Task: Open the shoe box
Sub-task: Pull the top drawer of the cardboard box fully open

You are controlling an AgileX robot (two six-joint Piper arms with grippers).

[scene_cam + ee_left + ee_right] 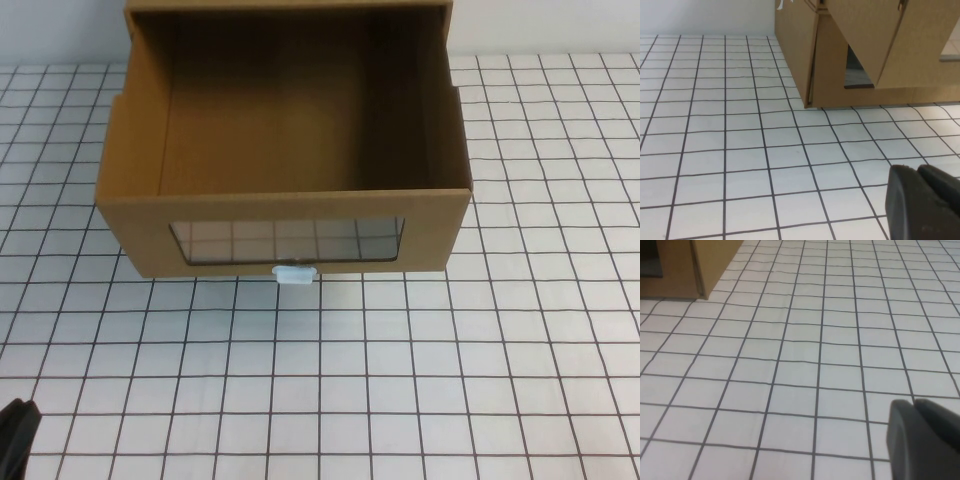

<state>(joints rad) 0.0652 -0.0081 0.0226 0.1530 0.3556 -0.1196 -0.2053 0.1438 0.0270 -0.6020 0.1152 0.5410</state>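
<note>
The brown cardboard shoe box (135,170) stands at the back middle of the table with its top open and its inside empty. Its front wall has a clear window (288,241) and a small white pull tab (294,273) under it. My left gripper (916,169) is shut with nothing in it, low over the table near the front left corner and well apart from the box (840,60); a black tip of the left gripper (15,440) shows in the high view. My right gripper (914,402) is shut and empty, far from the box corner (685,265).
A white tablecloth with a black grid (400,380) covers the table all round the box. A pale wall (540,25) runs behind it.
</note>
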